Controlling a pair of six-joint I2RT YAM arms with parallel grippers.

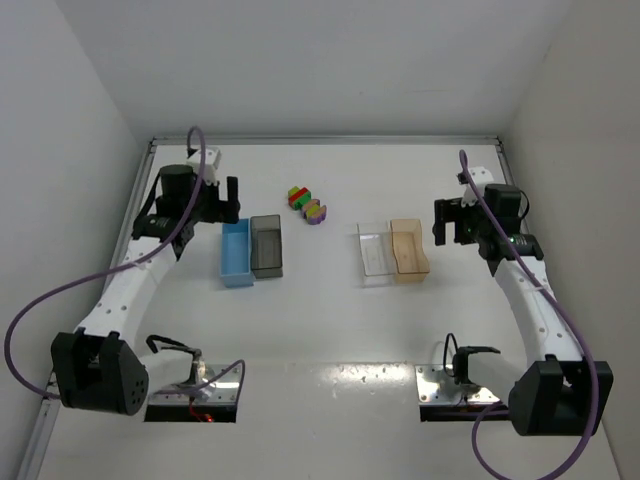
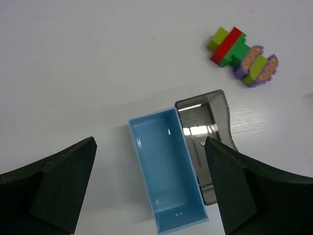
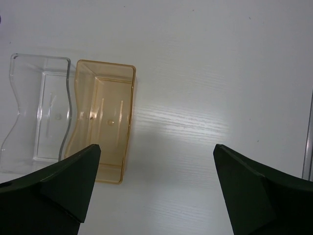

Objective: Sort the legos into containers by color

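Note:
The legos (image 1: 307, 204) lie as one tight cluster of red, green, yellow-green and purple bricks at the back middle of the table, and they also show in the left wrist view as the legos (image 2: 242, 54). To their left, a light blue bin (image 1: 237, 253) and a dark grey bin (image 1: 266, 246) stand side by side, both empty. A clear bin (image 1: 375, 250) and a tan-orange bin (image 1: 409, 250) stand together on the right, also empty. My left gripper (image 1: 230, 205) hangs open above the blue bin (image 2: 166, 166), with the grey bin (image 2: 205, 127) beside it. My right gripper (image 1: 446, 222) is open over bare table, just right of the tan bin (image 3: 105, 112) and the clear bin (image 3: 39, 112).
White walls close the table in at the back and on both sides, with a metal rail (image 1: 320, 140) along the far edge. The table's right edge strip (image 3: 308, 137) shows near my right gripper. Purple cables loop from both arms.

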